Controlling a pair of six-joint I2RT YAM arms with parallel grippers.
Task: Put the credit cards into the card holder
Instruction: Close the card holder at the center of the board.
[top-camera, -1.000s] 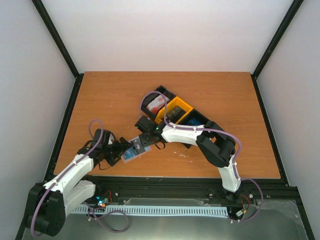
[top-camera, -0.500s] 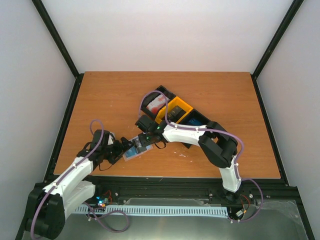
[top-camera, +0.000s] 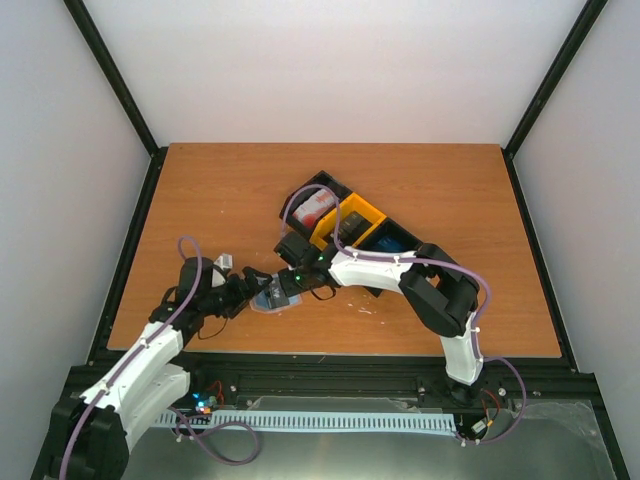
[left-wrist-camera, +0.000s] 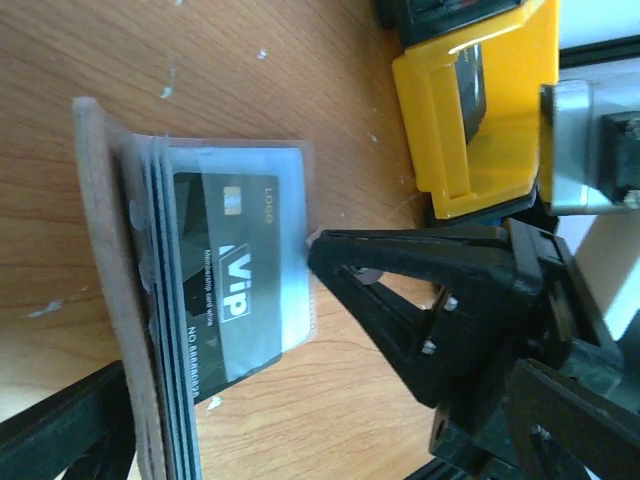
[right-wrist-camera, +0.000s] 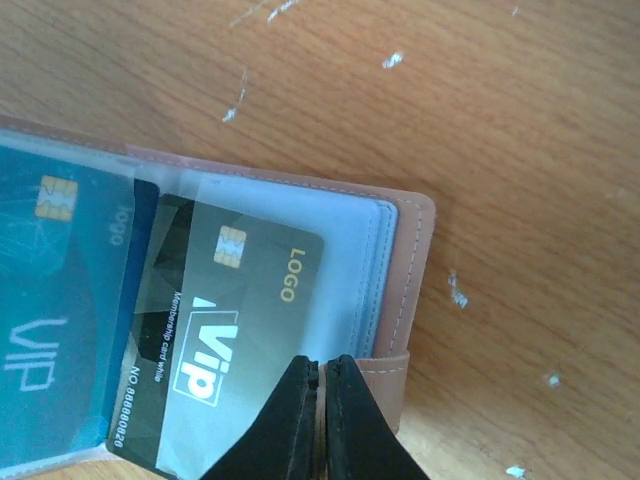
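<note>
The card holder (right-wrist-camera: 408, 290) is lying open on the worktop (right-wrist-camera: 480, 120), toward its near edge, between the two arms. A dark grey card (right-wrist-camera: 225, 340) is sitting inside a clear sleeve (right-wrist-camera: 345, 250), and a blue card (right-wrist-camera: 50, 300) is showing beside it. The right pincer (right-wrist-camera: 322, 372) is pressing its jaws fully together at the sleeve's edge; whether it is nipping the plastic I cannot tell. The left pincer (top-camera: 243, 290) is gaping wide, holding nothing, just beside the holder.
</note>
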